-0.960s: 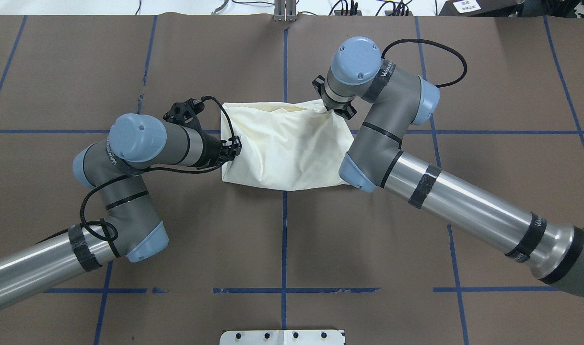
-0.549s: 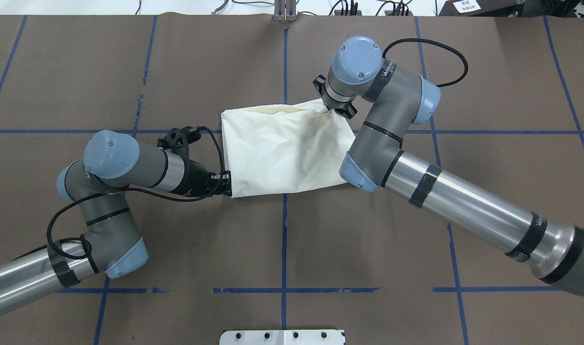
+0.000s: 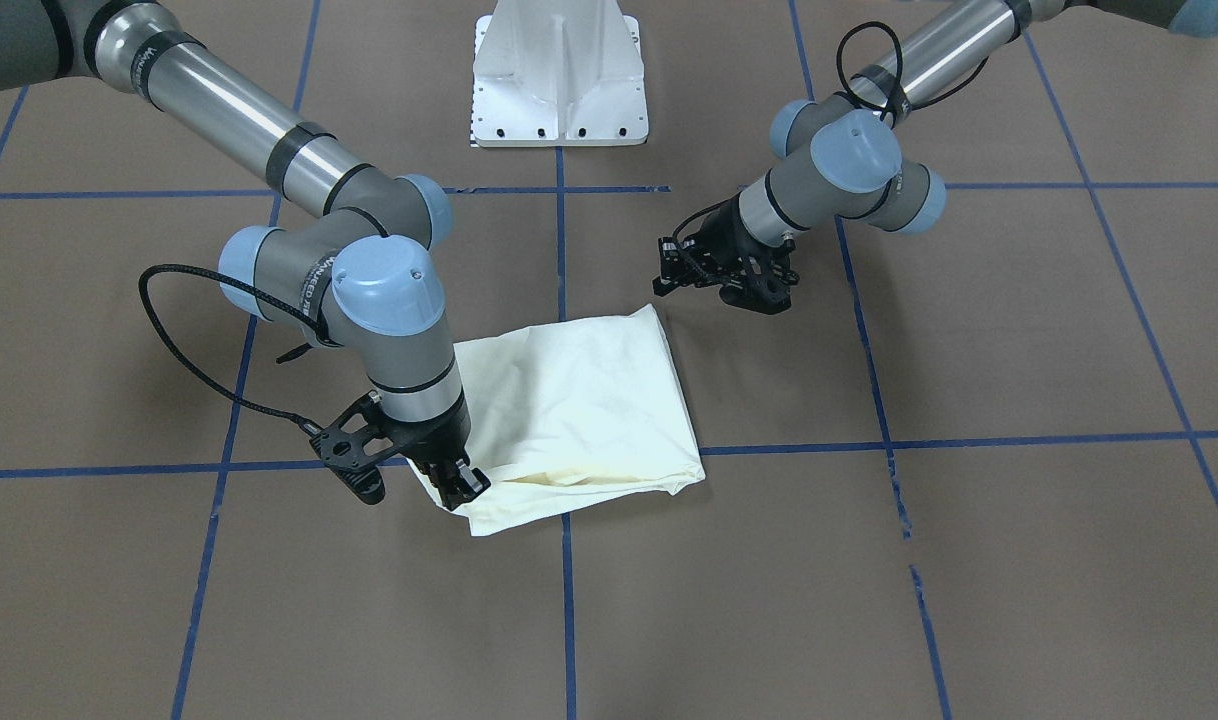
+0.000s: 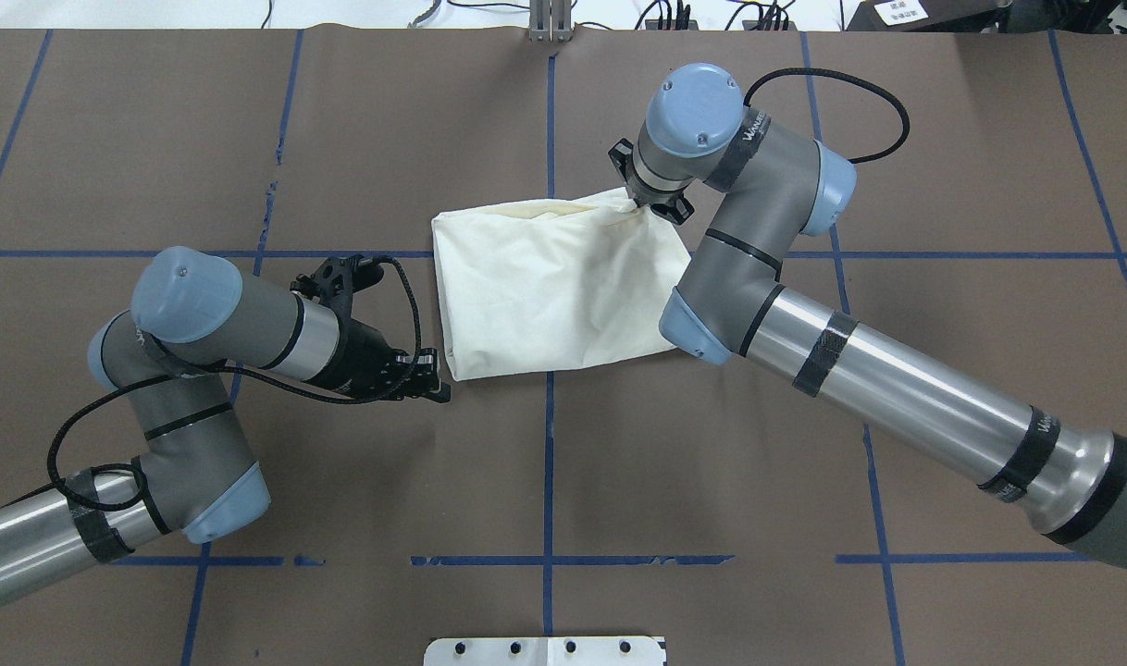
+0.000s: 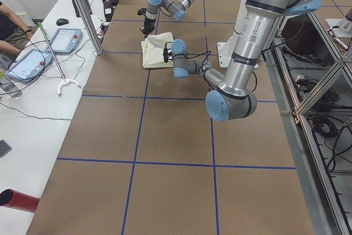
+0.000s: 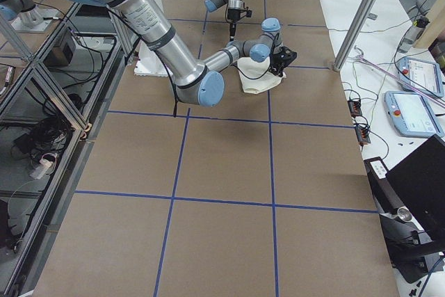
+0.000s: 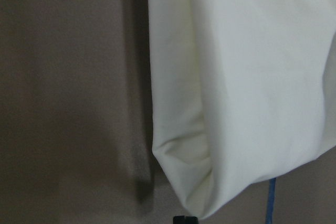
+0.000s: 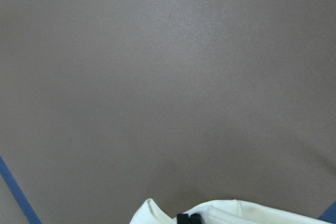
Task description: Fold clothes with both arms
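The cream T-shirt [image 4: 554, 291] lies as a folded, roughly rectangular bundle at the table's middle, and its print is hidden. My right gripper [image 4: 639, 205] is shut on the shirt's far right corner, pinching it a little above the table; it also shows in the front-facing view [image 3: 459, 485]. The right wrist view shows the fingertips [image 8: 187, 217] on cream cloth [image 8: 236, 213]. My left gripper [image 4: 439, 379] is shut and empty, just off the shirt's near left corner and apart from it. The left wrist view shows that corner [image 7: 199, 192] lying on the table.
Brown paper with blue tape lines [image 4: 549, 462] covers the table. The white pedestal base [image 4: 545, 650] stands at the near edge. A side table with tablets [image 5: 33, 61] and a seated person runs along the far side.
My left gripper has let go of the shirt's left edge and drawn back toward the robot and to the left. The shirt has settled flatter. My right gripper keeps its hold on the far corner.
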